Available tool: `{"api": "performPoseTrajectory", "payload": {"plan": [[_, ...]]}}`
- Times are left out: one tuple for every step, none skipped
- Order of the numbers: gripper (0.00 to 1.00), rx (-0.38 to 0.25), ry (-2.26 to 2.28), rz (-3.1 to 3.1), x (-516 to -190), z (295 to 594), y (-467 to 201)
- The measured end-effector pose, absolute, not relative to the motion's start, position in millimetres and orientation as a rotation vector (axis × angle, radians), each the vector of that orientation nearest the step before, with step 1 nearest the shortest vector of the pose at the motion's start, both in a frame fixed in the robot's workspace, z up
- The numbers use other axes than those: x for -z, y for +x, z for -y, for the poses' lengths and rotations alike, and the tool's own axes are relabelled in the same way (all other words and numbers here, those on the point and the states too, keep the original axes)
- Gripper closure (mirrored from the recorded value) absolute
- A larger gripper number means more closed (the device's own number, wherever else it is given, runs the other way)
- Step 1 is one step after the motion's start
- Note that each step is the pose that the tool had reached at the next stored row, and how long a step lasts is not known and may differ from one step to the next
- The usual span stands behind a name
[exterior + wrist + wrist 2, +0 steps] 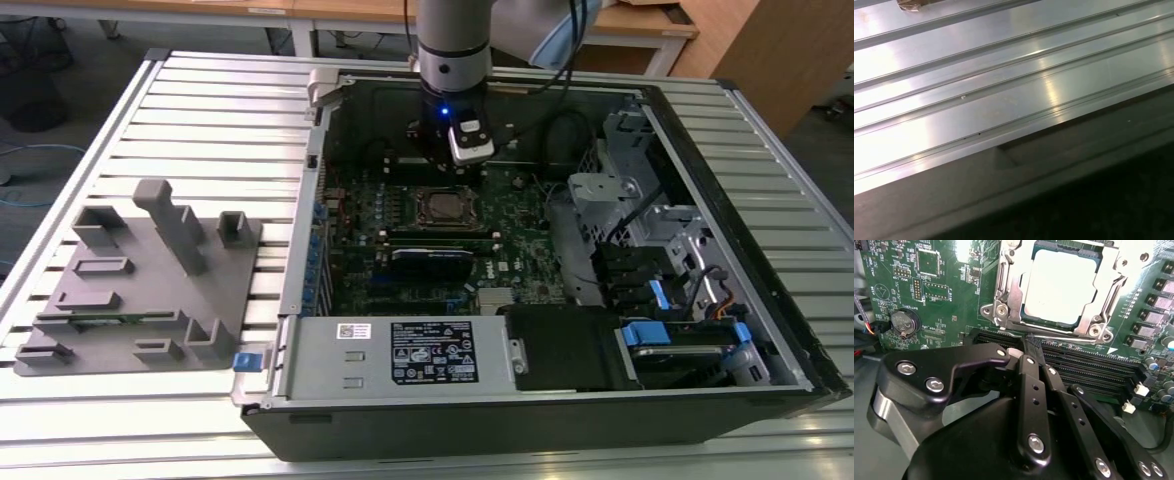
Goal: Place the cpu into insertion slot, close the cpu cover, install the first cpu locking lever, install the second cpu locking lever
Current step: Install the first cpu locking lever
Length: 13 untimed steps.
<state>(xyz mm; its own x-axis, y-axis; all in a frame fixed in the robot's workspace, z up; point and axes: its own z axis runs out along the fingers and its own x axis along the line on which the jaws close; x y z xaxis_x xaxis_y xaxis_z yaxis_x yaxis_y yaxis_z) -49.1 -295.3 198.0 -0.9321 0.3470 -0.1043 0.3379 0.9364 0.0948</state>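
Inside the matt black computer case point(534, 425), a dull silvery metal cpu point(1056, 287) sits ringed by the brighter, polished metal cpu cover point(1008, 292) on a matt green circuit board point(949, 295). The gripper point(1030, 346) is satin black with shiny screw heads. Beside the case: a ribbed, glossy metal table point(1004, 75) and a matt grey plastic tray point(127, 290).

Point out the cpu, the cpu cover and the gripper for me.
cpu point(1056, 285), second wrist view, middle of its silvery top.
cpu cover point(1013, 292), second wrist view, metal side strip beside the cpu.
gripper point(1032, 346), second wrist view, its black tip near the cover's edge.
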Motion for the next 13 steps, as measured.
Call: {"api": "performPoseTrajectory", "payload": {"plan": [[0.89, -0.113, 0.528, -2.973, -198.1, 295.9, -49.1], [0.89, -0.113, 0.528, -2.973, -198.1, 296.5, -49.1], [0.89, -0.113, 0.528, -2.973, -198.1, 297.1, -49.1], [0.89, -0.112, 0.528, -2.973, -198.1, 297.9, -49.1], [0.89, -0.112, 0.528, -2.973, -198.0, 298.7, -49.1], [0.89, -0.111, 0.528, -2.973, -198.1, 299.6, -49.1], [0.89, -0.111, 0.528, -2.973, -198.1, 300.4, -49.1], [0.89, -0.111, 0.527, -2.973, -198.1, 301.1, -49.1], [0.89, -0.110, 0.527, -2.973, -198.1, 301.6, -49.1], [0.89, -0.110, 0.528, -2.973, -198.1, 301.8, -49.1], [0.89, -0.110, 0.528, -2.973, -198.1, 301.8, -49.1], [0.89, -0.110, 0.528, -2.973, -198.1, 301.8, -49.1], [0.89, -0.110, 0.528, -2.973, -198.1, 301.8, -49.1]]}}
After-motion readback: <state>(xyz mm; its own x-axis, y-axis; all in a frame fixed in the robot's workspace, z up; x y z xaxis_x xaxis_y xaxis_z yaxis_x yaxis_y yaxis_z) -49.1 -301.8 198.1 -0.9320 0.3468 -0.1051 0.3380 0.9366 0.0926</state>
